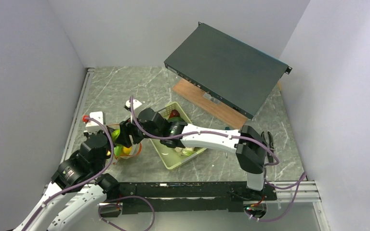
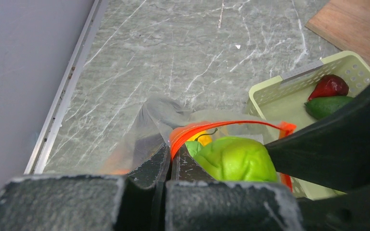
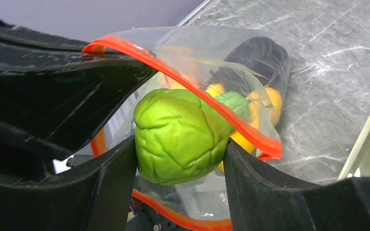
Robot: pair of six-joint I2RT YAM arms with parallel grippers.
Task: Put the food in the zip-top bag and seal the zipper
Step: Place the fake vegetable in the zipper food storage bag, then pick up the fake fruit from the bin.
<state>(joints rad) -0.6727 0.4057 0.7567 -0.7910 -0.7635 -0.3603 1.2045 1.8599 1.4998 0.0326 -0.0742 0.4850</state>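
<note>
The clear zip-top bag (image 3: 250,57) stands open at the table's left, its red-orange zipper (image 3: 173,72) stretched wide. My left gripper (image 2: 169,156) is shut on the zipper (image 2: 212,126) at the near rim of the bag (image 2: 159,115). My right gripper (image 3: 179,144) is shut on a wrinkled green pepper (image 3: 176,134) and holds it in the bag's mouth. From the left wrist, the pepper (image 2: 233,159) sits just inside the red strip. Yellow and orange food (image 3: 265,101) lies deeper in the bag. From above, both grippers meet at the bag (image 1: 125,150).
A pale green basket (image 1: 173,161) stands right of the bag, holding a dark red piece (image 2: 330,86), a green cucumber (image 2: 328,106) and white cauliflower (image 1: 185,150). A dark flat box (image 1: 226,67) leans over a wooden board (image 1: 212,103) at the back right. A wall closes the left side.
</note>
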